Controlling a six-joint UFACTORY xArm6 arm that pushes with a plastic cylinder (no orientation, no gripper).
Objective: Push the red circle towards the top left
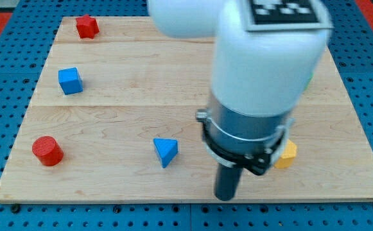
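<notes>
Blocks are sitting scattered across the wooden table point(109, 109), and reading from the view's left, the red circle point(47, 151) is lying first, near the table's lower left corner at about eight o'clock from the table's middle. A blue cube point(70, 81) is resting at about one o'clock from that red circle, well apart from it. A red star-like block point(86, 26) is sitting near the table's top left corner, at about twelve o'clock from the blue cube. A blue triangle point(165, 151) is lying lower down, at three o'clock from the red circle and well apart from it. My tip point(225, 196) is touching down near the table's bottom edge, at about four o'clock from the blue triangle and far to the right of the red circle. No pincer is showing on this arm, so its state cannot be told. A yellow block point(287, 154), partly hidden behind the arm, is sitting at about two o'clock from my tip.
</notes>
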